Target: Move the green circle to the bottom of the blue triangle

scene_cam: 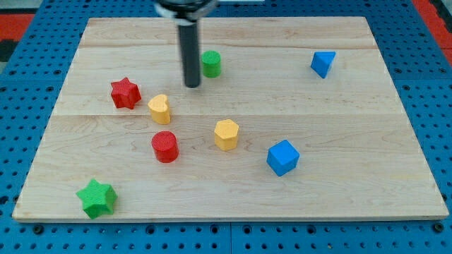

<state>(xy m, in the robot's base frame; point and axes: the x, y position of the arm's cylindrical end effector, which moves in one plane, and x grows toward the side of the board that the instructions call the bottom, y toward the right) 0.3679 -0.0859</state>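
The green circle (pixel 211 63) is a short green cylinder near the view's top, left of centre. The blue triangle (pixel 323 63) sits far to its right, near the view's top right, at about the same height. My tip (pixel 192 85) is at the end of the dark rod, just left of and slightly below the green circle, with a small gap between them.
The blocks lie on a wooden board (pixel 353 176). On it are a red star (pixel 125 93), a yellow heart (pixel 159 109), a red cylinder (pixel 165 147), a yellow hexagon (pixel 227 135), a blue cube (pixel 283 157) and a green star (pixel 97 198).
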